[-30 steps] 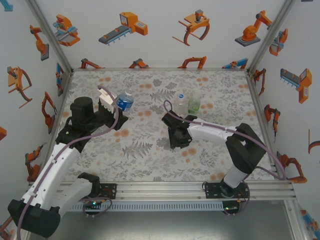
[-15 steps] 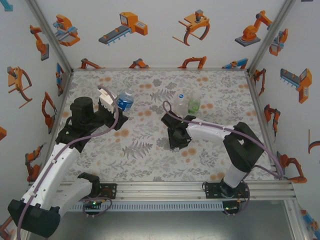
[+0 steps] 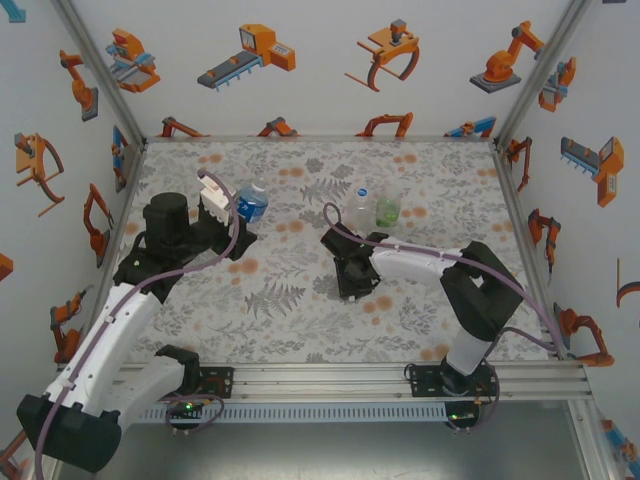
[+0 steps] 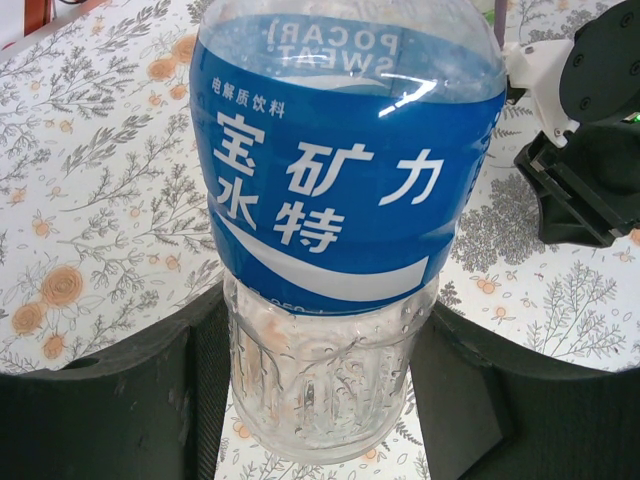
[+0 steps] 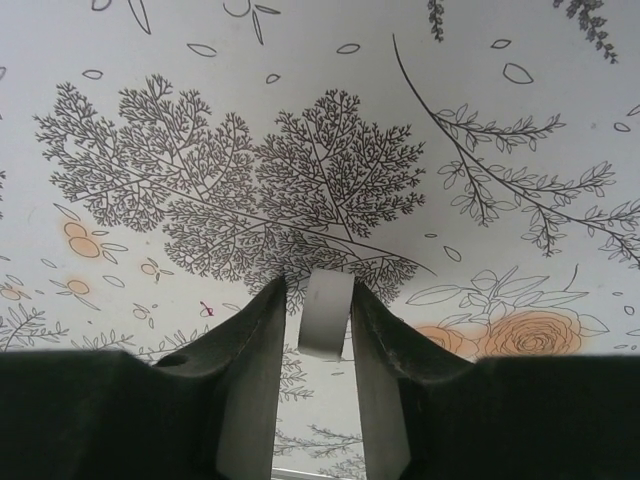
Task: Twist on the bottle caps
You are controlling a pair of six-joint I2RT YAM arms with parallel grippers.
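bottle cap (image 5: 326,318) is pinched on its edge in the right claw (image 5: 318,300), just above the table (image 3: 280,300). the right arm has slid a little to the left since a moment ago, toward the blue bottle (image 4: 340,200), but the cap is being lowered to the table. the left claw (image 4: 320,375) is closed on that bottle and has not moved. the clear bottle (image 3: 362,208) and the green bottle (image 3: 388,208) stand side by side farther back. the table has grey leaves and orange flowers on it. the white walls (image 3: 300,90) have orange robot pictures.
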